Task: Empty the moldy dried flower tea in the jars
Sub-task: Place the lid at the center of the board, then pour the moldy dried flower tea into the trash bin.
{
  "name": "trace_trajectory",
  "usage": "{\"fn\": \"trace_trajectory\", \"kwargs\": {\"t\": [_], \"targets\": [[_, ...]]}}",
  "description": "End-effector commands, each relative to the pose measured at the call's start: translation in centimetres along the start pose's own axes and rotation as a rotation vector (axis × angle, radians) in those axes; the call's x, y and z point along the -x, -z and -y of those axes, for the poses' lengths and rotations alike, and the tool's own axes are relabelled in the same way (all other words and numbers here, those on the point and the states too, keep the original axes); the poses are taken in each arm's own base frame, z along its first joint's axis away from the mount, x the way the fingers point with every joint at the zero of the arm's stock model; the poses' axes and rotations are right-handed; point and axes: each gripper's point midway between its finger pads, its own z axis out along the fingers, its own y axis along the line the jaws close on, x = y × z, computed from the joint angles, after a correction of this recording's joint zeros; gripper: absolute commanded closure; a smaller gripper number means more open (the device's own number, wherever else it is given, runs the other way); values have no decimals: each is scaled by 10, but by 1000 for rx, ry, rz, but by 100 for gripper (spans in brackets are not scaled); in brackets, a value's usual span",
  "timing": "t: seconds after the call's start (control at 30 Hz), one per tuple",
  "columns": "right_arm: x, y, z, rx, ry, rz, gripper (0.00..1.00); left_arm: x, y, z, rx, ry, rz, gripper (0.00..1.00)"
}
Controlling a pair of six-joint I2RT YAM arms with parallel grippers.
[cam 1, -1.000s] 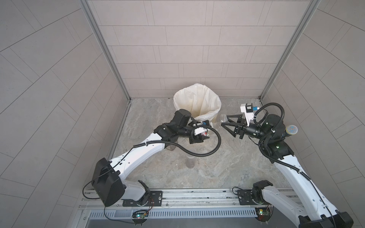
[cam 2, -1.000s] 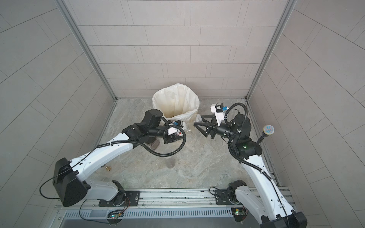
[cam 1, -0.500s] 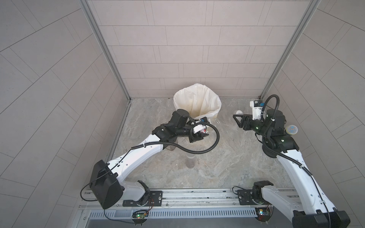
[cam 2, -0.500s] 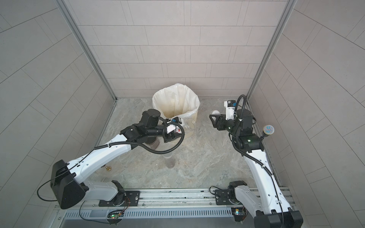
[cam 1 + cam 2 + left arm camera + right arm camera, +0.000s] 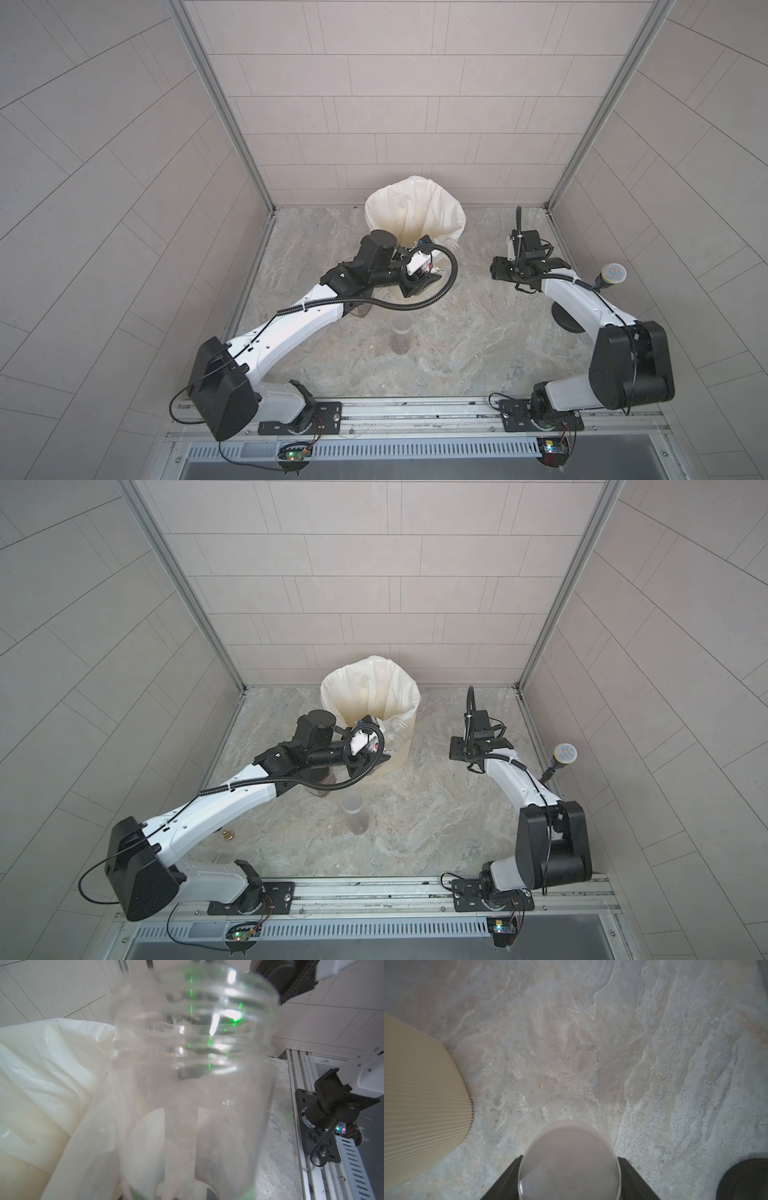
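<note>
Gripping a clear, lidless labelled jar point(image 5: 398, 727), my left gripper point(image 5: 376, 747) has its jaws closed on the jar's body, just beside the near rim of the cream ribbed bin point(image 5: 400, 755) with its white liner point(image 5: 370, 683) at the back of the stone-patterned table point(image 5: 478, 345). In the left wrist view the jar fills the picture, its threaded mouth pointing away from the camera. The back of a white label shows through its hazy wall, and the liner lies right alongside it. My right gripper point(image 5: 569, 1169) points straight down over bare table, well apart from the bin. Its two dark fingers point(image 5: 631, 1174) are clamped on the edges of a round white lid point(image 5: 569, 1147). A black disc point(image 5: 565, 323) lies on the table under my right arm. A tall slim jar point(image 5: 401, 334) stands upright and uncovered in the middle of the table, between the two arms. A squat jar point(image 5: 326, 781) sits mostly hidden beneath my left forearm. A reddish-brown tint that looks like the dried tea point(image 5: 329, 778) shows through its wall, though I cannot tell how much.
</note>
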Motion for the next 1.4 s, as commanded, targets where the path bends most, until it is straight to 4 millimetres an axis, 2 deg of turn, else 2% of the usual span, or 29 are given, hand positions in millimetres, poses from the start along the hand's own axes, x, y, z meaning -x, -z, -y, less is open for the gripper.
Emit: {"fn": "trace_trajectory", "kwargs": {"t": [0.0,0.13,0.3,0.33,0.37,0.4,0.67,0.87,0.97,1.17,1.37], "targets": [[1,-10,6,-49,12,-19,52,18,9,2,-4,34,63,50],[-10,-26,13,-90,14,-58,50,19,10,1,1,42,62,50],[-24,-43,10,-72,38,-146,39,16,9,1,-2,54,53,50],[-26,-45,8,-61,45,-158,34,15,8,1,-1,59,51,50],[-27,-46,7,-57,44,-163,18,15,8,1,-1,60,49,50],[-29,-46,6,-51,46,-163,12,15,8,1,-1,60,48,50],[-17,-27,4,-26,66,-87,7,14,9,-1,10,73,40,50],[6,18,-12,77,47,33,8,26,11,2,5,96,53,50],[22,52,-26,198,9,129,8,39,13,11,-1,104,59,50],[53,130,-42,362,-27,355,8,85,15,27,-61,193,128,49],[83,192,-64,549,-67,474,9,125,14,21,-83,269,175,49]]}}
